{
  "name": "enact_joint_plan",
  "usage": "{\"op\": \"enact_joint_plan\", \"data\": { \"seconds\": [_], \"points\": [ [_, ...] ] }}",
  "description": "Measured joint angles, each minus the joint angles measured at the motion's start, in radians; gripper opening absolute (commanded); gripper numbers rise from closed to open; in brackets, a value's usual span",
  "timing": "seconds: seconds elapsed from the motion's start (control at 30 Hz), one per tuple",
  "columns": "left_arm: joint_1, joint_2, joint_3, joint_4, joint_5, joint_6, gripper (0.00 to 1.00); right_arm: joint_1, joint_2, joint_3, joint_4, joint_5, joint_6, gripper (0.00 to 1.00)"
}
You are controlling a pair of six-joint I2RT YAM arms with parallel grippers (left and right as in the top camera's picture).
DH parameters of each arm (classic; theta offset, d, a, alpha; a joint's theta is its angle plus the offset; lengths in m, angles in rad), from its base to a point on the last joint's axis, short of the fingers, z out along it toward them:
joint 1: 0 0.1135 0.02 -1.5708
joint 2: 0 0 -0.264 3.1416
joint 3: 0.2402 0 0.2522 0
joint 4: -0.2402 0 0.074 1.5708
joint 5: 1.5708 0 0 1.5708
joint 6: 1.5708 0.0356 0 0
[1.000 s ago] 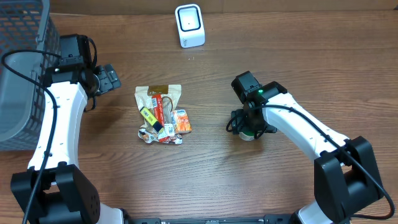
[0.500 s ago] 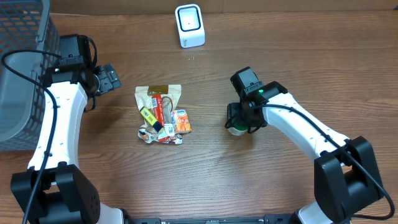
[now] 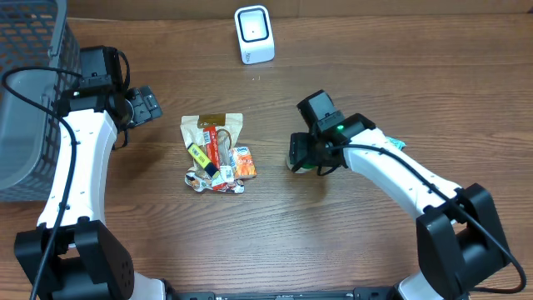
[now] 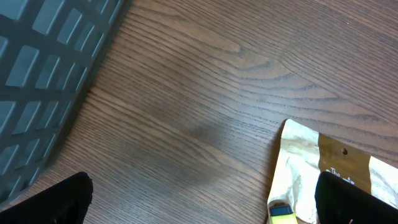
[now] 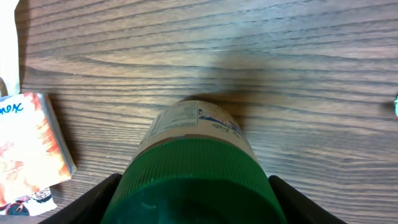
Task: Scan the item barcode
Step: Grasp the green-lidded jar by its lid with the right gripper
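Observation:
A white-labelled bottle with a green ribbed lid (image 5: pixel 196 177) fills the right wrist view, with the black fingers (image 5: pixel 93 199) pressed on both sides of the lid. From overhead my right gripper (image 3: pixel 302 157) is shut on this bottle, just right of the item pile (image 3: pixel 218 154). No barcode shows on the bottle's label. The white barcode scanner (image 3: pixel 254 33) stands at the table's far edge. My left gripper (image 3: pixel 150 106) hangs open left of the pile with nothing between its fingers (image 4: pixel 56 199).
The pile holds a beige pouch (image 4: pixel 317 168), a yellow stick (image 3: pixel 198 157) and an orange packet (image 5: pixel 31 149). A grey mesh basket (image 3: pixel 29 92) stands at the far left. A small teal item (image 3: pixel 391 143) lies behind the right arm.
My right gripper closed on the green-lidded bottle and has carried it left and a little farther back, toward the item pile. The left arm has not moved.

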Motion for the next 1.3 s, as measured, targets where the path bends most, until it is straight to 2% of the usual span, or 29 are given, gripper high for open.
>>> {"op": "enact_joint_plan", "data": {
  "seconds": [0.2,0.3,0.83,1.03,1.3],
  "points": [
    [0.0,0.0,0.0,0.0,0.0,0.0,1.0,0.023,0.0,0.0,0.014,0.073,0.006,0.69],
    [0.0,0.0,0.0,0.0,0.0,0.0,1.0,0.026,0.0,0.0,0.025,0.095,0.01,0.72],
    [0.0,0.0,0.0,0.0,0.0,0.0,1.0,0.028,0.0,0.0,0.006,0.18,0.013,0.71],
    [0.0,0.0,0.0,0.0,0.0,0.0,1.0,0.028,0.0,0.0,0.008,0.192,0.016,0.86],
    [0.0,0.0,0.0,0.0,0.0,0.0,1.0,0.026,0.0,0.0,0.012,0.192,-0.012,0.9]
  ]
}}
